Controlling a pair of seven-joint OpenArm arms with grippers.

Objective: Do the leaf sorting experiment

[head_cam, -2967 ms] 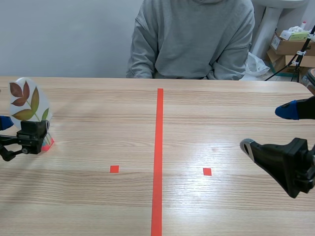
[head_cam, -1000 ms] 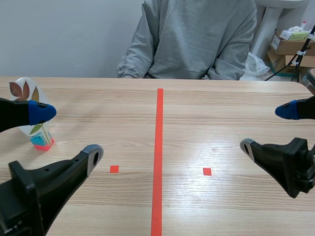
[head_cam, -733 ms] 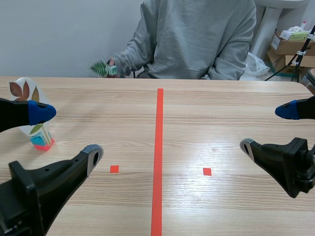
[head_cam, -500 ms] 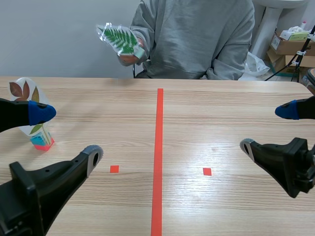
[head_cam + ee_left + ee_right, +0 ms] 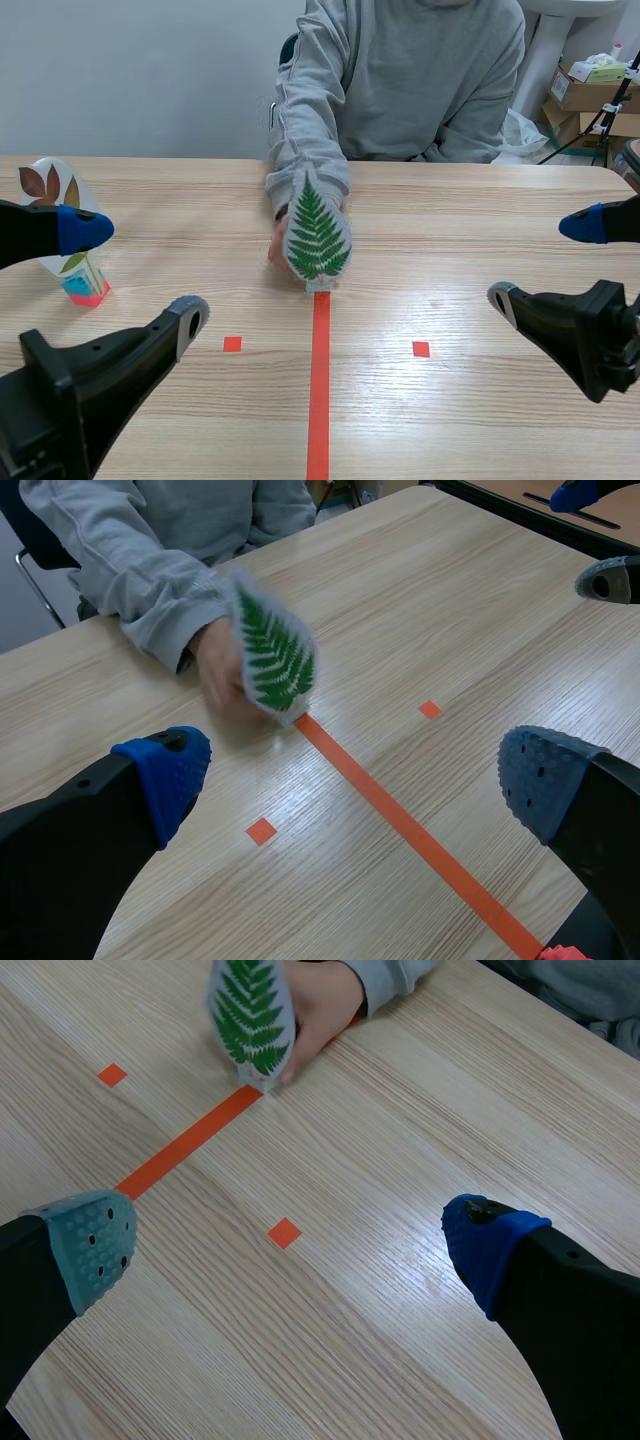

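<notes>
A laminated card with a green fern leaf (image 5: 317,238) stands upright on the red centre line, held from behind by the person's hand (image 5: 277,240). The left wrist view shows the fern card (image 5: 273,658) well ahead of my open left gripper (image 5: 350,780). In the right wrist view the fern card (image 5: 251,1020) is far ahead of my open right gripper (image 5: 290,1250). A second card with brown and olive leaves (image 5: 55,210) stands on a red and blue base at the far left, partly behind my left gripper (image 5: 135,275). My right gripper (image 5: 550,262) hangs open, well above the table at the right.
A person in a grey sweatshirt (image 5: 400,80) sits across the table, one arm stretched over it. The table (image 5: 450,420) is light wood. Cardboard boxes (image 5: 590,95) are stacked behind it at the right.
The person brought the fern card up from below the table edge, through the air, and set it down on the centre line. My left gripper came away from the brown-leaf card.
</notes>
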